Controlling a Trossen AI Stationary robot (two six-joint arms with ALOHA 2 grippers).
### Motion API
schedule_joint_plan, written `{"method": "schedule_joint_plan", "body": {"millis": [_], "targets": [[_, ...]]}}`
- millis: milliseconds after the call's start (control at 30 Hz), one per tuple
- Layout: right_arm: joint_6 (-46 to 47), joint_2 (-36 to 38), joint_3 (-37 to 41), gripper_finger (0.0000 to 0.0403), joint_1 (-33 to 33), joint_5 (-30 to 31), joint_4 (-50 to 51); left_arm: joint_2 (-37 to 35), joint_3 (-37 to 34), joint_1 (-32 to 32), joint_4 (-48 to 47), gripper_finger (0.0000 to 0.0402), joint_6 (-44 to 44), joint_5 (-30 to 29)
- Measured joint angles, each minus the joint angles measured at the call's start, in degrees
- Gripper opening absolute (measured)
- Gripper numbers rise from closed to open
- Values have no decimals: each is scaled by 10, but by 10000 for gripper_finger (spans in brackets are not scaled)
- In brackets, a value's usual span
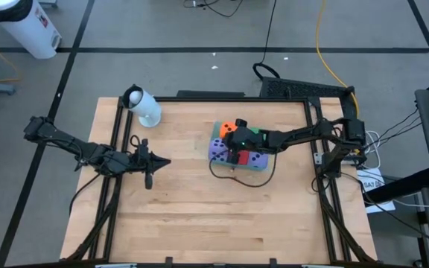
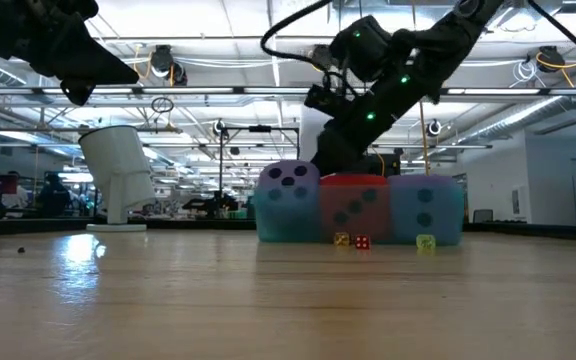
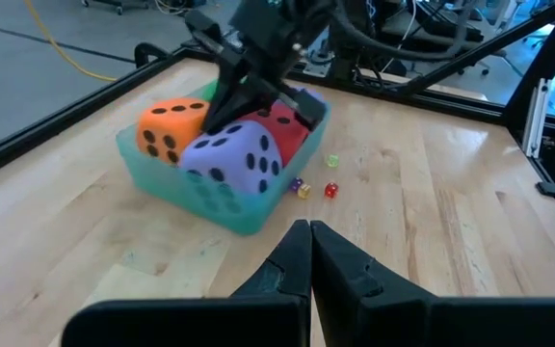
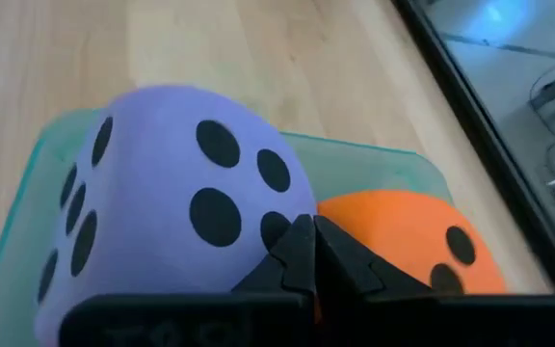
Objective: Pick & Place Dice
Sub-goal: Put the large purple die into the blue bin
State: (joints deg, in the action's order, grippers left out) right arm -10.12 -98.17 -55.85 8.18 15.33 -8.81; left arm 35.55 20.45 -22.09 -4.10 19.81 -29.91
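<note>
A teal see-through tray (image 3: pixel 152 173) stands on the wooden table near its middle and holds the foam dice. An orange die (image 3: pixel 170 125), a purple die (image 3: pixel 231 159) and a red die (image 3: pixel 282 125) show in the left wrist view. A second purple die (image 1: pixel 255 158) and a green die (image 1: pixel 252 132) show from above. My right gripper (image 4: pixel 312 236) is shut and points down into the tray, its tips between the purple die (image 4: pixel 162 183) and the orange die (image 4: pixel 403 231). My left gripper (image 3: pixel 309 236) is shut and empty, above the table left of the tray. My right gripper's shut fingertips (image 3: pixel 218 118) come from above, slanting down into the gap between the purple and the orange die. I cannot tell whether they touch either die. Both dice rest in the tray.
Four tiny dice, purple, yellow (image 3: pixel 303 190), red (image 3: pixel 330 190) and green (image 3: pixel 332 161), lie on the table beside the tray. A white cup-like thing (image 1: pixel 144 106) stands at the far left. A thin brown cord (image 1: pixel 237 176) loops near the tray. A black frame (image 1: pixel 315 126) rims the table.
</note>
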Motion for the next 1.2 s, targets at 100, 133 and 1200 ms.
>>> {"method": "schedule_joint_plan", "body": {"millis": [100, 133, 1200], "targets": [[-8, 17, 1, 0, -9, -3, -18, 0, 0, 0, 0, 5, 0, 0], [-9, 25, 1, 0, -12, -3, -16, 0, 0, 0, 0, 5, 0, 0], [105, 17, 61, 0, -43, -108, -75, 0, 0, 0, 4, 5, -1, 4]]}}
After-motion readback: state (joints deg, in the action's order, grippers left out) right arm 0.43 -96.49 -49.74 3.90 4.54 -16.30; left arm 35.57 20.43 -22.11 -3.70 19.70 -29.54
